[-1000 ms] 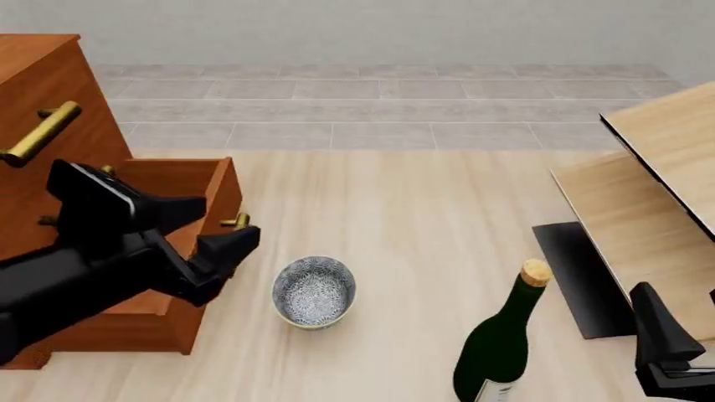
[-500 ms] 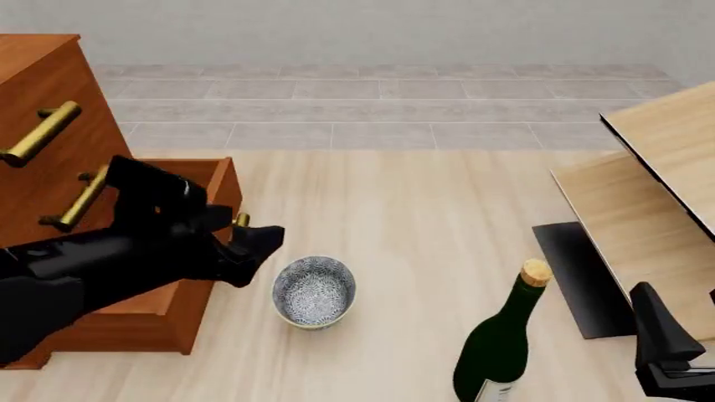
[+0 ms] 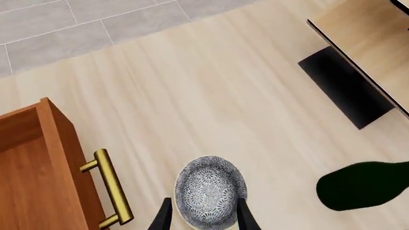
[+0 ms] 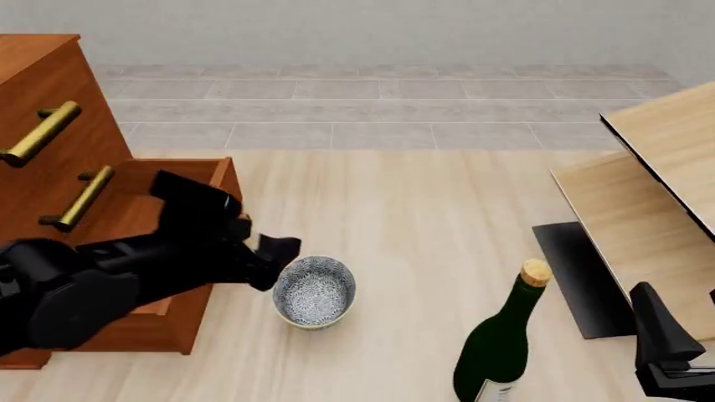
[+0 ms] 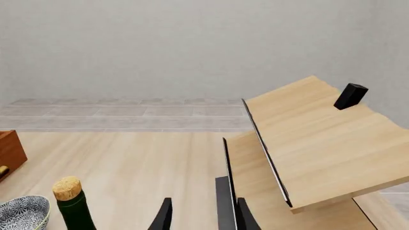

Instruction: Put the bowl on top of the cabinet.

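Standing at the table's left edge, the reddish-brown cabinet has a lower drawer pulled out. Just right of that drawer, the bowl sits upright on the tabletop, the left gripper spread open at its rim, not clamping. The right gripper, fingers parted, idles near the corked wine bottle.
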